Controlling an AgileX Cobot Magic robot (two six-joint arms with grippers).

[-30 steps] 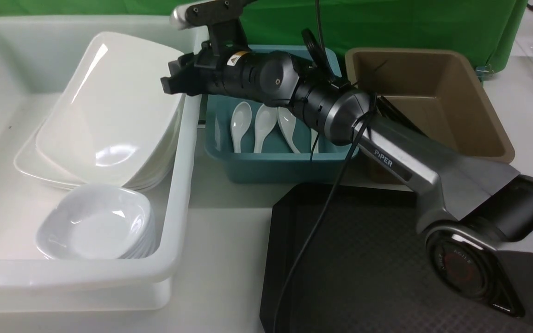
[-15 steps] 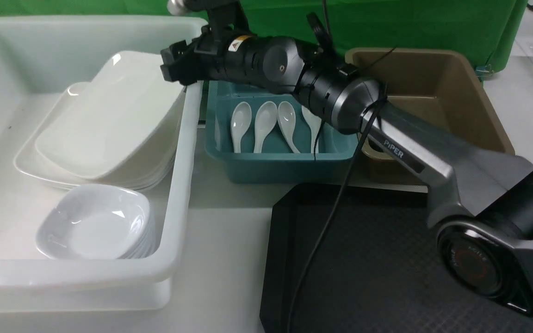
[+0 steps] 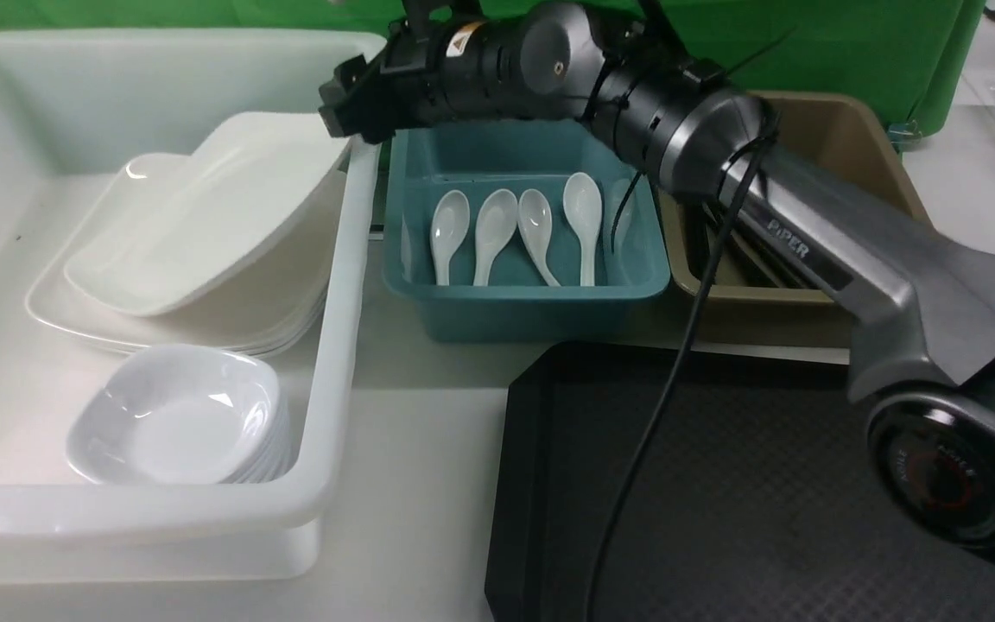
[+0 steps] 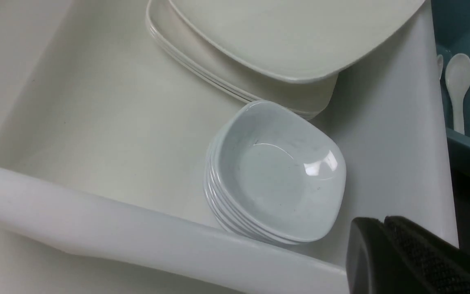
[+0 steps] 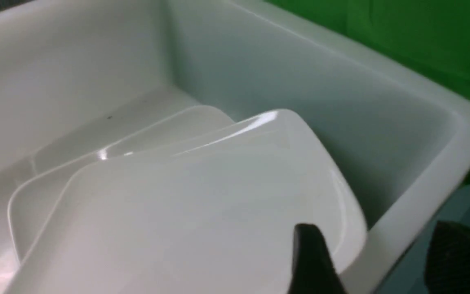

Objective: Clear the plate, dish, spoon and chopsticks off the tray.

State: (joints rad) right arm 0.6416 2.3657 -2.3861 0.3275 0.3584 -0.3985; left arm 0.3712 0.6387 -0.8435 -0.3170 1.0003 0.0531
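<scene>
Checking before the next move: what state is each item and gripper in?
plate: tilted atop the stack in the white bin, not gripped.
dishes: stacked, same bin.
spoons: lying in the blue bin.
chopsticks: in the brown bin, partly hidden.
tray: nothing on its visible part.
right gripper: open.
left gripper: shut, holding nothing.

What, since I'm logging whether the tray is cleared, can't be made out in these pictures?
- tray: front view, right side behind the right arm, near edge cut off by the frame.
- brown bin: front view, mostly behind the right arm; the dark sticks inside cannot be counted.
- left gripper: left wrist view, only a black tip, cut off at the corner; absent from the front view.
</scene>
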